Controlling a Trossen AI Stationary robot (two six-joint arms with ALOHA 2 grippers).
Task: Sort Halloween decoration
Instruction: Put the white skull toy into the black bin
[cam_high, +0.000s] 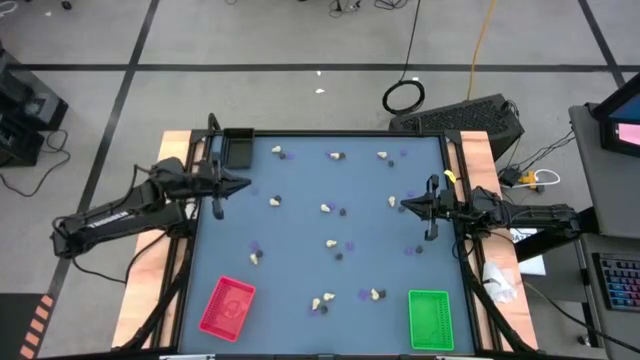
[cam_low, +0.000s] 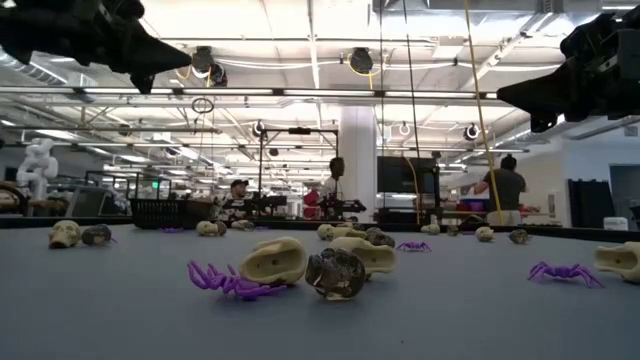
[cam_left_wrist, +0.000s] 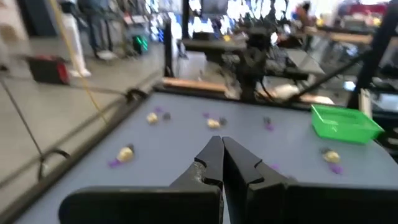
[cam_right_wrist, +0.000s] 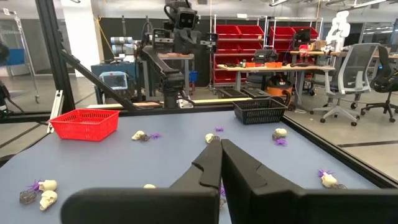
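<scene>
Both the left hand and right hand hover fully closed and empty over the surface, where trinkets lie scattered in mixed clumps, so a pinch risks catching two kinds together.

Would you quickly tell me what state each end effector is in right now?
Left end effector: closed, holding nothing.
Right end effector: closed, holding nothing.

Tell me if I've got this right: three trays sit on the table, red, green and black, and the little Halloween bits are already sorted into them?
Not quite. The red tray, green tray and black tray are there, but the Halloween bits lie scattered on the table, as the high view shows.
</scene>
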